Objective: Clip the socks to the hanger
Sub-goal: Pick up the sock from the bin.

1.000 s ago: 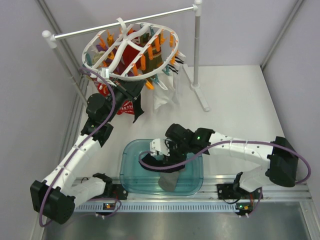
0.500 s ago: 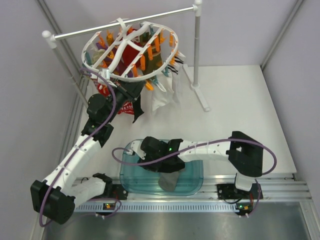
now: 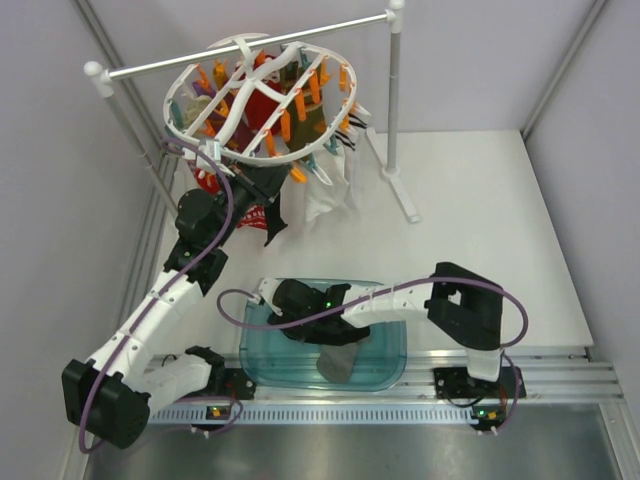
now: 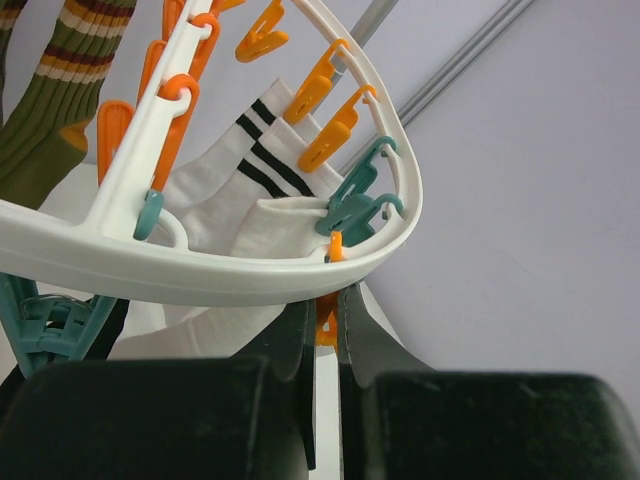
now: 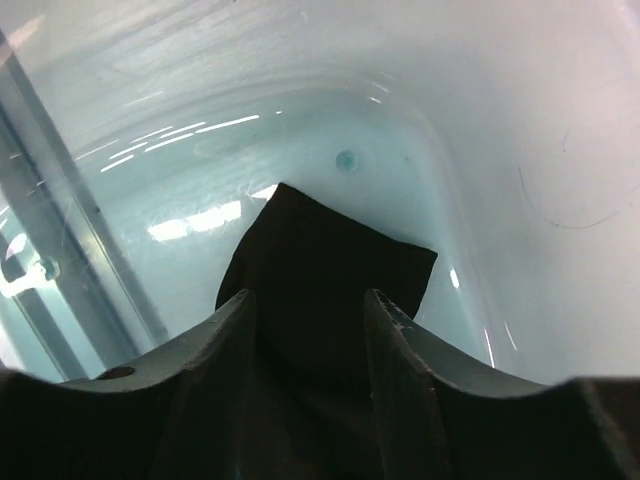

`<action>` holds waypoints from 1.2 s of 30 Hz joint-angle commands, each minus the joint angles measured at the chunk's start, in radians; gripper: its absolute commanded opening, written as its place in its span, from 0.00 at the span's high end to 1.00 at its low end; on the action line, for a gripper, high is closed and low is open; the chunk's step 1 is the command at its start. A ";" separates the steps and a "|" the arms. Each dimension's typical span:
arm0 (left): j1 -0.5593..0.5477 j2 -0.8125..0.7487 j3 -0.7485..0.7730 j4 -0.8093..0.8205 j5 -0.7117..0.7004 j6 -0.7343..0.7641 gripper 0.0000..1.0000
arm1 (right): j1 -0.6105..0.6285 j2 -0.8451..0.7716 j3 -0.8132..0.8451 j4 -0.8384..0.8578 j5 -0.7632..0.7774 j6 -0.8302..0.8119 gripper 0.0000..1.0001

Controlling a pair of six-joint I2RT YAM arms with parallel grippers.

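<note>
Item: sock (image 5: pixel 320 260), black, lay flat on the floor of the teal tub (image 5: pixel 480 150), one corner forward. Right gripper (image 5: pixel 308 297) sat low over it, jaws partly apart with dark fabric filling the gap; possibly pinched, but grip could not be told. Left gripper (image 4: pixel 322 305) was clamped on an orange clip (image 4: pixel 326 328) under the near rim of the hanger (image 4: pixel 200 275), apparently to hold it open. Step judged: picking the sock. Handling note: close near the sock's end, lift clear of the tub wall, feed the edge deep into the clip mouth, then let the left squeeze go.
</note>
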 commanded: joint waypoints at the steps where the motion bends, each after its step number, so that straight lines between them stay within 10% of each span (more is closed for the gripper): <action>1: 0.009 -0.013 -0.009 0.045 -0.039 0.003 1.00 | -0.009 0.021 0.025 0.065 0.008 0.039 0.56; 11: 0.009 -0.013 -0.009 0.041 -0.036 0.010 1.00 | -0.029 0.017 -0.065 0.091 -0.092 0.008 1.00; 36: 0.009 -0.006 0.004 0.042 -0.019 -0.005 1.00 | -0.271 -0.664 -0.050 0.224 0.002 -0.170 1.00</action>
